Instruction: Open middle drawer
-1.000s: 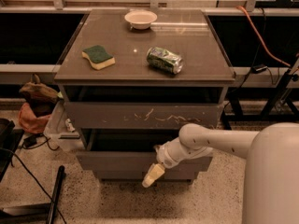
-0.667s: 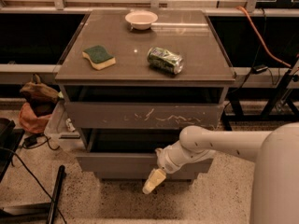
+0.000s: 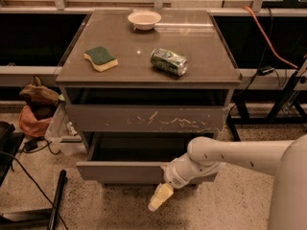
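The grey-brown worktop (image 3: 144, 78) carried three things. A small white bowl (image 3: 144, 19) sat upright near the middle of its far edge. A green-topped yellow sponge (image 3: 100, 58) lay flat toward the left edge. A dented green can (image 3: 169, 62) lay on its side just right of centre, well apart from the sponge.

Under the near edge, the scratched drawer front (image 3: 144, 119) was set a little forward of the frame, with a dark gap above it. Below it the middle drawer (image 3: 120, 171) stood pulled out toward the camera. Its plain front sat ahead of the scratched one, and a dark opening showed behind its top edge.

The robot's white arm (image 3: 230, 155) reached in from the right, its wrist crossing the right part of the middle drawer's front. The pincer (image 3: 160, 196) hung below that front's lower edge, pointing down and to the left over the speckled floor (image 3: 110, 205). Whether it was open or closed I could not tell, and nothing could be seen in its grip.

An orange cable (image 3: 268, 37) ran beyond the worktop's right edge, and a reddish bag (image 3: 31, 121) lay on the floor beyond its left edge.
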Tool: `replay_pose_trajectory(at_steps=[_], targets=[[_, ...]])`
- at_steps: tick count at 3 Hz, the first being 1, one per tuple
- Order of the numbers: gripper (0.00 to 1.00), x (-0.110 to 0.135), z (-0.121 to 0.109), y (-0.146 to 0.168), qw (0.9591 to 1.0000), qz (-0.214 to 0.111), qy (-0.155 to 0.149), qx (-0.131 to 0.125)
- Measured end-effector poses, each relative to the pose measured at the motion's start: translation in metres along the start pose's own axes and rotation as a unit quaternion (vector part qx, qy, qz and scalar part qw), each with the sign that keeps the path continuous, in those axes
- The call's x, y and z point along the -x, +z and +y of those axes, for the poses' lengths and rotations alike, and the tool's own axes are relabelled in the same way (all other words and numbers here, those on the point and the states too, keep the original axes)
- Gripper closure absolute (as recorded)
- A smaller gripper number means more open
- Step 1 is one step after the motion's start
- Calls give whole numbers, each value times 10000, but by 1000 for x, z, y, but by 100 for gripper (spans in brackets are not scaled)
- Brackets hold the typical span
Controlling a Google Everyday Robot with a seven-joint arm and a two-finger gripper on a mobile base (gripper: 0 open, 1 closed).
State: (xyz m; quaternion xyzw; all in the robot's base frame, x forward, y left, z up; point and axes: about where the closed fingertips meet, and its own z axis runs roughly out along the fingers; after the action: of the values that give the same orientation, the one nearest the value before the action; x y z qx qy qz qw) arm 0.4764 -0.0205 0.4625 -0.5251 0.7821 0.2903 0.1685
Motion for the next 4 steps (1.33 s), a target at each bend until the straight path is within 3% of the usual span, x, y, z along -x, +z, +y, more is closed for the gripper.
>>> replay_pose_trajectory(at_steps=[2, 3, 4], targets=[[0, 28, -13, -44, 9980, 135, -323, -531], [0, 26, -32, -48, 9977, 133, -314, -581], [0, 10, -57, -31, 9992, 40, -140, -382]])
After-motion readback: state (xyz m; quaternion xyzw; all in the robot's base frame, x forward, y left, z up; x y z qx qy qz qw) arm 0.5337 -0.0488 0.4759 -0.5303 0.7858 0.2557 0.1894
